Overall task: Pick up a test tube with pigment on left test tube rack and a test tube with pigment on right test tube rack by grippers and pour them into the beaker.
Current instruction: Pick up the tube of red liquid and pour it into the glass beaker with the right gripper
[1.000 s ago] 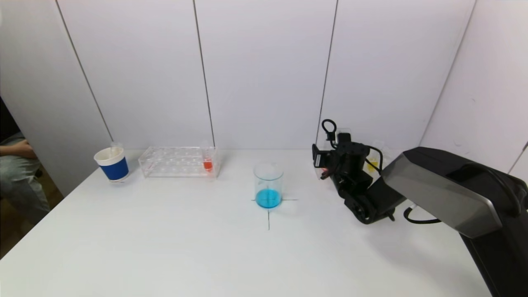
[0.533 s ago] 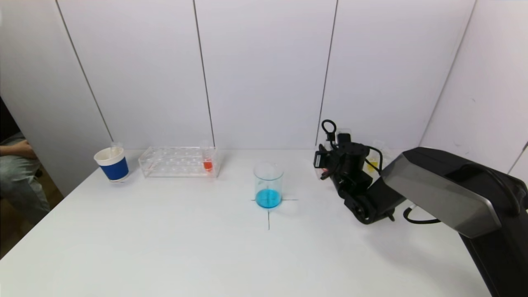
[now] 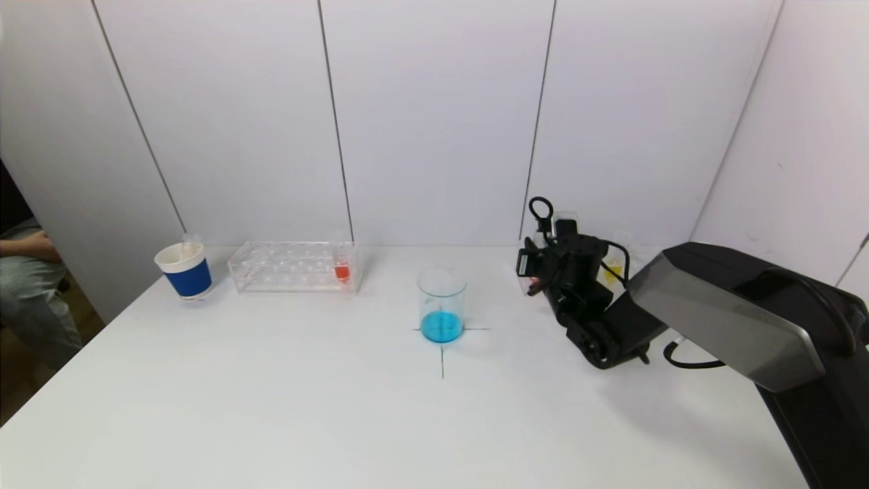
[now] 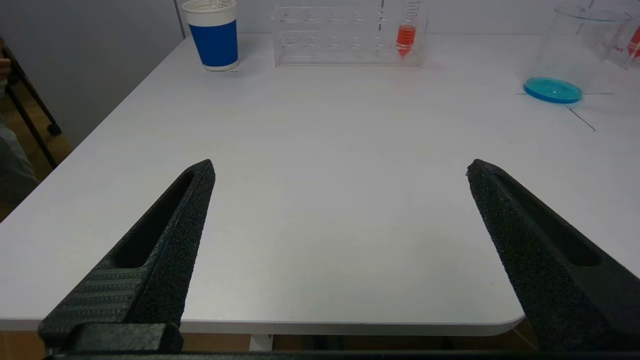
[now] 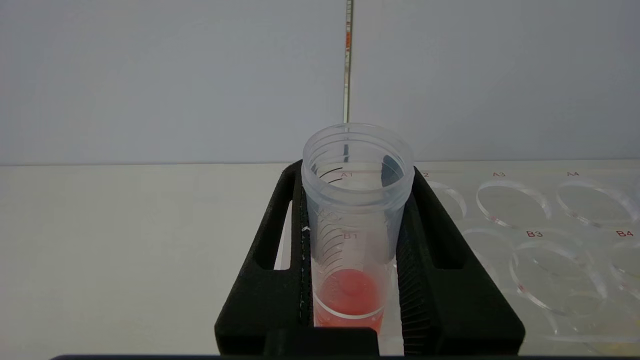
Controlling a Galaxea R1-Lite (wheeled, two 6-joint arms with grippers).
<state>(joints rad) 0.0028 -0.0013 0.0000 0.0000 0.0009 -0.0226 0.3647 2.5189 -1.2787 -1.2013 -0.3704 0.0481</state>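
White table (image 3: 271, 407) fills most of the room in the head view, and tall white wall panels (image 3: 434, 122) with thin dark seams stand behind it. At the far left edge a person's knee in grey trousers (image 3: 27, 299) shows beside the table.

On the table's left side, near the wall, stands a paper cup (image 3: 184, 270) with a blue band. Just beside it is the left rack (image 3: 293, 267), clear plastic with many holes. One tube with red paint (image 3: 342, 266) stands upright at the rack's right end.

The left gripper (image 4: 340, 170) hangs well above the near edge of the table. Its two black fingers (image 4: 165, 240) are spread wide apart and hold nothing.

In the middle of the table a clear glass beaker (image 3: 442, 303) stands on a thin black cross mark (image 3: 442, 353). Blue liquid sits in the bottom of it.

To the right, the big black arm reaches to the back of the table. The right gripper (image 5: 350, 240) is there, at the left end of the right rack (image 5: 530, 235), which has holes marked with red letters. Its fingers are squeezed tight on both sides of a clear tube (image 5: 356, 220). This tube stands upright, has an open top, and holds red paint at the bottom. A bit of yellow (image 3: 613, 269) shows behind the arm.
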